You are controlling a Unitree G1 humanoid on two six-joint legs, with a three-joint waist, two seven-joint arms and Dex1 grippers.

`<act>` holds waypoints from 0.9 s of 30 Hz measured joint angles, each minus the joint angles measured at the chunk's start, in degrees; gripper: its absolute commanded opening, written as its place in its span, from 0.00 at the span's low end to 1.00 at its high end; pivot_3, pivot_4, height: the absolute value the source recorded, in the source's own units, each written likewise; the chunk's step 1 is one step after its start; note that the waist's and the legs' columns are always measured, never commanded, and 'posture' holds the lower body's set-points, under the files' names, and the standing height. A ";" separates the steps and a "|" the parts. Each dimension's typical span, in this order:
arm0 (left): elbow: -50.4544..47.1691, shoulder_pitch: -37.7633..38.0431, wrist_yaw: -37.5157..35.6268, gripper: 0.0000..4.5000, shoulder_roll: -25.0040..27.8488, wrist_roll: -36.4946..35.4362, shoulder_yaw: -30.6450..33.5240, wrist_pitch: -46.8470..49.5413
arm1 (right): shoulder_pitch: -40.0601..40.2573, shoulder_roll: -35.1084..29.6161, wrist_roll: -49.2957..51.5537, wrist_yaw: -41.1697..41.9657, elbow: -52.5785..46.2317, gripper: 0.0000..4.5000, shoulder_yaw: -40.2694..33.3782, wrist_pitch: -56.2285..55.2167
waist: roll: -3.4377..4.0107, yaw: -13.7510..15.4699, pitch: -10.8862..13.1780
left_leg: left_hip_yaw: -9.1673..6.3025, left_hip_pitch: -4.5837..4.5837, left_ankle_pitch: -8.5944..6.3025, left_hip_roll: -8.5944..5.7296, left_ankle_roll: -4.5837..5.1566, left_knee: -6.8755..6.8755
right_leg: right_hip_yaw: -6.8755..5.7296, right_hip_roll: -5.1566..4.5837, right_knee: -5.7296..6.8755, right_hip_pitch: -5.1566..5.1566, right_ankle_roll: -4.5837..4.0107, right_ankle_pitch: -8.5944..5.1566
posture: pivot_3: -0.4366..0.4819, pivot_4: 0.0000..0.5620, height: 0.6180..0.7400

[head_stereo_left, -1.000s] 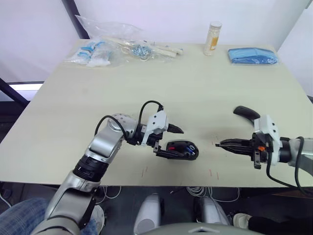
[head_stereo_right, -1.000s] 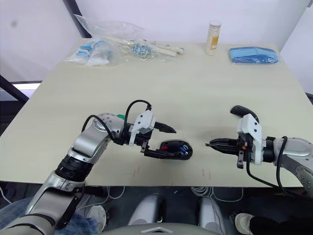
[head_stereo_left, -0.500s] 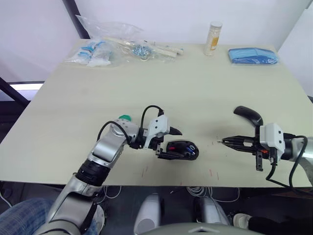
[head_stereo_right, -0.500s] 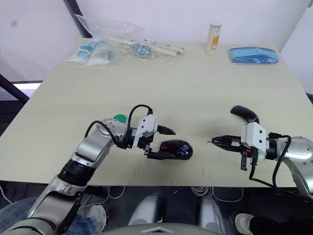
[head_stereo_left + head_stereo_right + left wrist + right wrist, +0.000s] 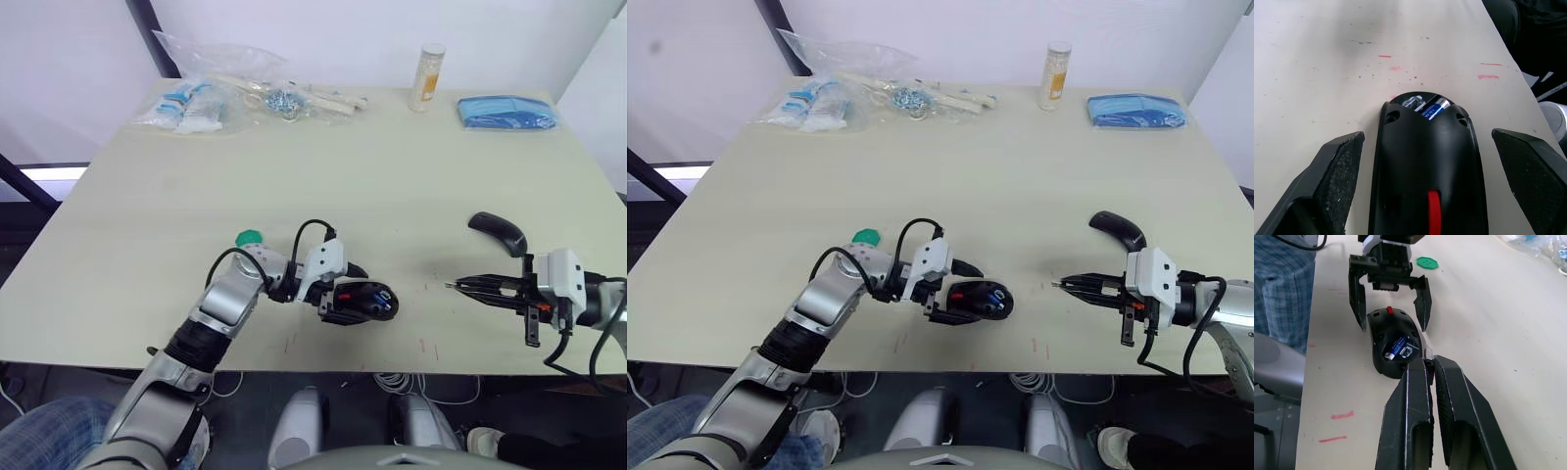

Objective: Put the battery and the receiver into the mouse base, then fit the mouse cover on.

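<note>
Two fingers of the left gripper [image 5: 345,292] wide astride the mouse base [image 5: 366,300]; right gripper [image 5: 460,287] pinching the receiver [image 5: 1427,353].

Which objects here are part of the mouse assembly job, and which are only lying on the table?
Belonging to the job:
mouse base
battery, already in the base
receiver, pinched by the right gripper
mouse cover

Just lying about:
green disc
plastic bags
pale bottle
blue cloth
</note>
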 measured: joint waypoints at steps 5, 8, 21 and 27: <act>1.29 0.05 0.52 0.99 -1.08 0.60 -0.30 -0.48 | 0.16 0.45 -0.01 0.19 0.10 0.00 0.01 0.00 | 0.01 -0.01 0.00 | 0.00 0.02 0.00 0.00 0.00 0.01 | 0.00 0.00 0.01 0.00 0.00 0.00 | 0.48 0.27 1.00; 3.05 0.06 1.09 0.99 -1.50 1.75 -0.66 -1.18 | 0.05 0.80 -0.01 0.19 0.15 0.00 0.01 0.00 | 0.01 0.01 0.00 | 0.00 0.01 0.00 0.00 0.00 0.01 | 0.00 0.00 0.01 0.00 0.00 0.00 | 0.48 0.27 1.00; 5.23 0.01 1.25 0.81 -2.27 3.46 -0.66 -4.29 | 0.18 0.80 0.58 0.43 0.14 0.00 -0.44 1.88 | 0.01 0.05 -0.01 | 0.00 0.02 0.00 0.00 0.00 0.02 | 0.00 -0.01 0.01 0.02 0.00 0.00 | 0.48 0.27 1.00; 5.33 0.00 1.18 0.65 -2.37 3.46 -0.63 -4.53 | 0.17 0.44 0.66 -0.01 0.10 0.00 -1.52 3.99 | 0.01 0.05 -0.01 | 0.00 0.03 0.00 0.00 0.00 0.02 | 0.00 -0.01 0.02 0.02 0.00 0.00 | 0.48 0.27 1.00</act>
